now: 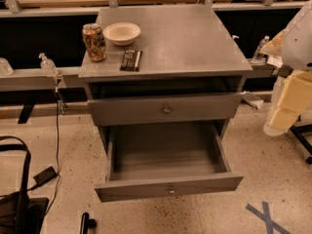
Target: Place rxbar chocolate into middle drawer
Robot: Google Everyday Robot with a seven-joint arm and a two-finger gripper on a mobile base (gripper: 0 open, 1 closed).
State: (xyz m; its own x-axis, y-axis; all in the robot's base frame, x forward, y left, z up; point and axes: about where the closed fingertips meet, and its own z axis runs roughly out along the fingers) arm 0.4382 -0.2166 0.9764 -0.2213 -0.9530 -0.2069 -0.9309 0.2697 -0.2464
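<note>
The rxbar chocolate (131,60) is a flat dark bar lying on the grey cabinet top (195,43) near its front left edge. The middle drawer (168,187) is pulled wide open below it, and its inside looks empty. Its small round knob faces me. My arm comes in at the right edge, with the gripper (285,113) beside the cabinet and higher than its top. It is well to the right of the bar and holds nothing that I can see.
A patterned drink can (94,42) and a pale bowl (122,33) stand just behind the bar. The upper knobbed drawer front (165,109) is slightly out. A black bag (19,199) and a cable (56,130) lie on the floor at left. Blue tape (265,216) marks the floor at right.
</note>
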